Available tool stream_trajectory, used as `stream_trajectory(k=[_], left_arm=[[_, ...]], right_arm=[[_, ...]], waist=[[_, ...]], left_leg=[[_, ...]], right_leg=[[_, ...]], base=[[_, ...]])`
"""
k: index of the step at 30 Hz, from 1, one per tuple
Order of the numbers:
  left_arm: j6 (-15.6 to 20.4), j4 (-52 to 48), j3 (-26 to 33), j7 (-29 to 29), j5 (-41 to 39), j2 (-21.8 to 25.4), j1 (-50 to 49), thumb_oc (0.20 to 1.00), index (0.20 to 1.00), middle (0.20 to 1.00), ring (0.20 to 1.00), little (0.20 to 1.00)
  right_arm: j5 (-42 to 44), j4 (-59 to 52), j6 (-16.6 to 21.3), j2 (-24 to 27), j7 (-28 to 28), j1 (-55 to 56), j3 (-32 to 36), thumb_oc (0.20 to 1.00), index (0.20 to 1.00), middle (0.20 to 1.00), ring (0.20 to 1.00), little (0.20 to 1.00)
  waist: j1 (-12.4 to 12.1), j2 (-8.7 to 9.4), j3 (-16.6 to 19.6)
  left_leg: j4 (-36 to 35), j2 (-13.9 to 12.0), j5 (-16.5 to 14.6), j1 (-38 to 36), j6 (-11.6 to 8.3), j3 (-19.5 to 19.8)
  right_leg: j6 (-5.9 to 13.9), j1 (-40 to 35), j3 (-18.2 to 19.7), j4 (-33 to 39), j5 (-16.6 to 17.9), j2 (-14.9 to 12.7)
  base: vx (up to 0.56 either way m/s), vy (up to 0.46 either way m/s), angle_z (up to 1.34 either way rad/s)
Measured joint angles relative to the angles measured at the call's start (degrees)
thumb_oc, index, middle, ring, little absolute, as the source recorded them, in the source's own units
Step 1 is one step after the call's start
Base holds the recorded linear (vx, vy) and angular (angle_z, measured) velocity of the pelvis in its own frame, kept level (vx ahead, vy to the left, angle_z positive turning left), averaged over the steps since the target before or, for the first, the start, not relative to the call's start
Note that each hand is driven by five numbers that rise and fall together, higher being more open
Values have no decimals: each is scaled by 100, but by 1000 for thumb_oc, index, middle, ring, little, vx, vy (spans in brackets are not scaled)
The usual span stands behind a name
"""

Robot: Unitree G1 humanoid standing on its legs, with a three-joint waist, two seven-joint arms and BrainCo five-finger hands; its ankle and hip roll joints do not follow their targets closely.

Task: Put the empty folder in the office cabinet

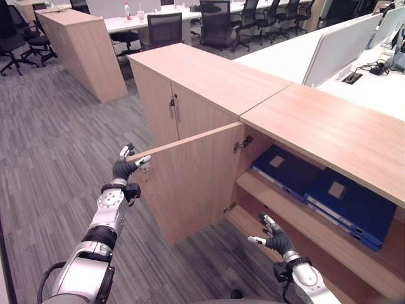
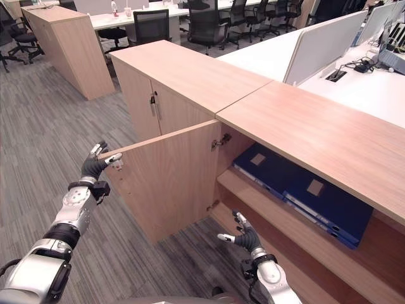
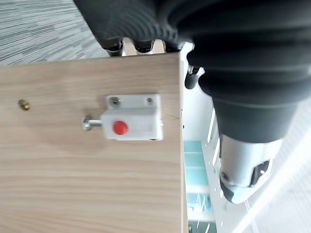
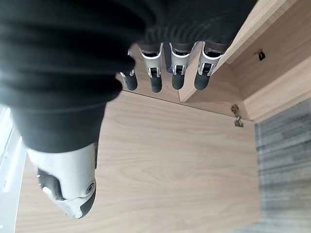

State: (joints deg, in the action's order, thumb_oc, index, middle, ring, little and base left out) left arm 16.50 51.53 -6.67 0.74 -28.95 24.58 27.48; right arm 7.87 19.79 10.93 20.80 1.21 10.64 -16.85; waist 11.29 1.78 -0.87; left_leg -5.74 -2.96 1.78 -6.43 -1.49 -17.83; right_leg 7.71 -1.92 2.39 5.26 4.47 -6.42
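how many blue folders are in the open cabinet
3, flat on the upper shelf: one blue folder nearer the door hinge, the other two stacked to its right. Part of the shelf is hidden, so more may be there.

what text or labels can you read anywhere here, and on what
No text can be read.
Blue folders on the cabinet shelf: each has a pale label patch, no print legible.
White latch with a red button on the cabinet door: no marking.
Bottle on the far desk: too small to read.

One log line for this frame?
left hand: open, at door edge | right hand: open, empty, by lower shelf | folders: on shelf
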Motion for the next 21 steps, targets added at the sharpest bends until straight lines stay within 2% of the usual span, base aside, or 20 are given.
stream_trajectory(k=[5,11,13,16,18,21], left_arm=[[-4,-12,31,-1,-211,-275,-245,1000,1000,1000,1000,1000],[-23,-234,-57,-35,-242,-545,-586,1000,1000,1000,1000,1000],[6,-853,-16,-3,-248,-648,-997,1000,1000,1000,1000,1000],[-1,-1377,-298,-99,-253,-711,-1533,1000,1000,1000,1000,1000],[-31,-1612,-481,-240,-259,-823,-1791,1000,1000,1000,1000,1000],[-59,-2060,-616,-489,-327,-837,-2148,1000,1000,1000,1000,1000]], right_arm=[[0,1,0,1,11,7,115,1000,1000,1000,1000,1000],[-1,7,-1,-9,113,-26,117,1000,1000,1000,1000,1000],[-1,4,-1,-27,127,-32,128,1000,1000,1000,1000,1000],[-1,7,-2,-41,128,-22,142,1000,1000,1000,1000,1000],[-5,11,-2,-73,126,-82,171,1000,1000,1000,1000,1000],[-7,15,-3,-117,129,-66,311,1000,1000,1000,1000,1000]], waist=[[-108,29,-17],[-212,176,-140],[-267,175,-146],[-376,155,-163],[-559,120,-197],[-580,90,-232]], left_leg=[[1,-1,1,-24,5,5],[0,-2,1,-49,6,100],[0,-1,2,-33,6,156],[1,4,1,-39,6,274],[1,10,1,-31,7,337],[1,21,8,-18,6,448]], right_leg=[[-30,-29,-14,-28,26,1],[-34,-118,-142,-28,26,-10],[-42,-151,-200,-27,16,-15],[-68,-209,-315,-26,-8,-21],[-73,-242,-374,-27,-37,-26],[-88,-274,-492,-27,-49,-43]], base=[[0,0,0],[0,-1,8],[-8,14,13],[-8,12,20],[-21,29,15],[-26,30,21]])
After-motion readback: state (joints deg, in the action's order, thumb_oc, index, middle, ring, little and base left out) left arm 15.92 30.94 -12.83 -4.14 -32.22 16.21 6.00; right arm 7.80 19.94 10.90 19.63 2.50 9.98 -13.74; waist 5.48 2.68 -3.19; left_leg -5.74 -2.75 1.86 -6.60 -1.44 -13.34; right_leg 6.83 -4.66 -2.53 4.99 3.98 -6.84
